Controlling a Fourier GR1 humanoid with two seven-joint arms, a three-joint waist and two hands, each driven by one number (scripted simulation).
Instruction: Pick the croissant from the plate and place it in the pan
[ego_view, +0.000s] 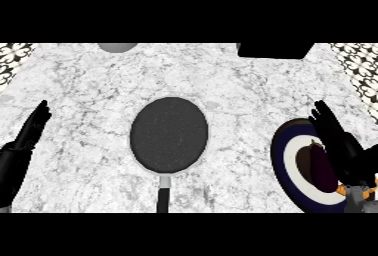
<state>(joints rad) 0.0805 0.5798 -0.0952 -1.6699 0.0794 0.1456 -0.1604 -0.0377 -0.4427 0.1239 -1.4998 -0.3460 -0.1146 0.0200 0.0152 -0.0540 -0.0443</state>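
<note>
Obs: right hand is hovering over the right part of the plate, its fingers lying straight and close together, curling round nothing.

The task's thing is sitting on the plate's right side, mostly hidden under that hand and wrist. It is a golden-orange croissant; the dark oblong item with a small stem end is a separate aubergine. Whether the fingers are touching it: cannot tell.

Handling, as a judgement: probably light, ridged and rounded, so likely slipping or rolling if pinched at a tip. Taking it across the thick middle, thumb on one side and fingers on the other, is looking safest.

The pan is lying well left of the fingers, the item not yet in it.

The left hand is resting at the left edge, fingers straight, holding nothing.
</note>
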